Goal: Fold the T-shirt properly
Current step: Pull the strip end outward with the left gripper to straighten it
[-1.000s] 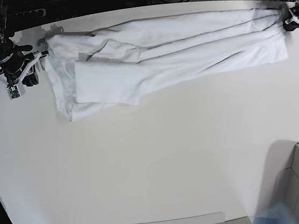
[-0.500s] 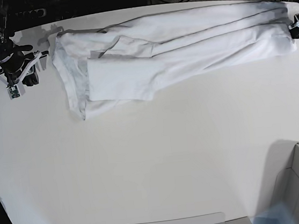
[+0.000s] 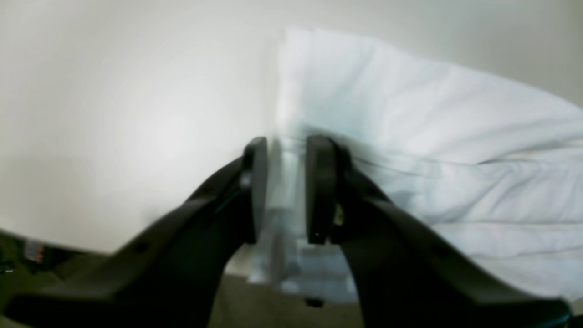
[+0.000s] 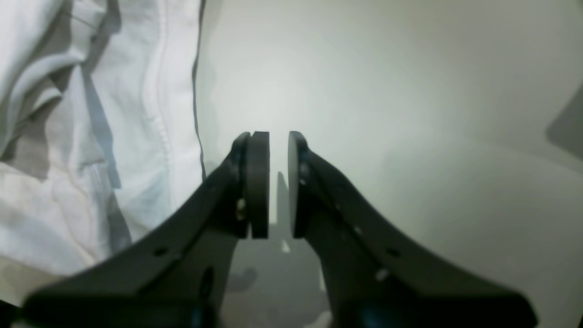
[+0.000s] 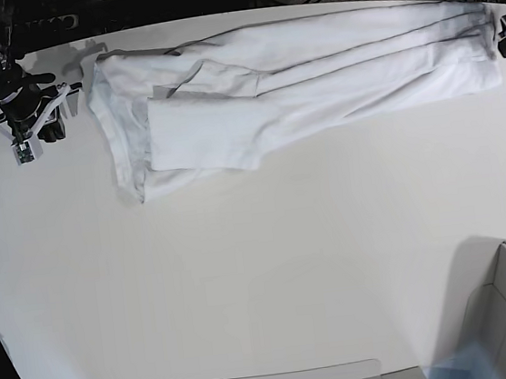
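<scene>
Between the fingers of the left claw (image 3: 282,182), at the centre of the blurred left wrist view, a pale strip of cloth is seen lying loose below them; it appears to be the hem of the T-shirt (image 5: 295,79), though the blur leaves the exact layer uncertain. In the base view this claw is seen at the upper right edge of the frame, by the shirt's end. The right claw (image 4: 273,182) is seen with its pads slightly parted and nothing between them; bare table (image 5: 263,280) lies beneath it, and the shirt's edge hangs just beside it at the left of its view. In the base view it sits at the upper left, apart from the cloth.

Compared with a second ago, the shirt has been drawn slightly toward the right of the frame and released on its right end, which now lies loose below the left claw. The garment is judged stretched out but not yet folded.
</scene>
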You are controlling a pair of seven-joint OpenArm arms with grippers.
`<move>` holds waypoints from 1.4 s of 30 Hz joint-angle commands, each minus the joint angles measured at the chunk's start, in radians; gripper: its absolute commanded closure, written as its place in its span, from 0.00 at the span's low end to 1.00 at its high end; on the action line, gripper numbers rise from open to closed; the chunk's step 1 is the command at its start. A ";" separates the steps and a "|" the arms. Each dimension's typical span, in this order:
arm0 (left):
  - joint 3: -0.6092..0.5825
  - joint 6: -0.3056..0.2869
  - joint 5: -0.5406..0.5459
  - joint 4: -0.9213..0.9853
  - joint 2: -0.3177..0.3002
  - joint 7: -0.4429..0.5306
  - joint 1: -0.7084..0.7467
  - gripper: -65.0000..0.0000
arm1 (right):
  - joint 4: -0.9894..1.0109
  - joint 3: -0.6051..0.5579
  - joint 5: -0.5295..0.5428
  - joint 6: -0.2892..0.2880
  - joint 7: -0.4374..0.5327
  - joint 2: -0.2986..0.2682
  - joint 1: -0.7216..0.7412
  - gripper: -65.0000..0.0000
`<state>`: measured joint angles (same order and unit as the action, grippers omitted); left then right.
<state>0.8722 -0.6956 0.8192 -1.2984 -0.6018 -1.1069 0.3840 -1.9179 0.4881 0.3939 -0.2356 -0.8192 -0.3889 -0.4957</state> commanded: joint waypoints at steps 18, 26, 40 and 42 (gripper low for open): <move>-0.034 -0.003 0.176 -0.091 -0.017 -0.002 0.062 0.71 | -0.016 0.007 0.007 0.002 0.019 -0.017 0.001 0.87; -0.120 -0.003 0.035 0.000 -0.016 0.093 0.103 0.71 | -0.016 0.001 0.007 0.002 0.019 -0.018 0.009 0.87; -0.359 -0.003 -0.001 0.159 -0.017 0.159 0.022 0.71 | -0.013 0.005 0.007 0.002 0.019 -0.046 0.006 0.87; -0.394 -0.003 -0.001 0.161 -0.016 0.158 -0.013 0.71 | -0.015 0.005 0.007 0.003 0.019 -0.046 0.004 0.87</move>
<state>0.4980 -0.6968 0.8463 -1.1423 -0.6209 -0.8921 0.3683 -1.9175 0.4824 0.3943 -0.2356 -0.8196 -0.4206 -0.4923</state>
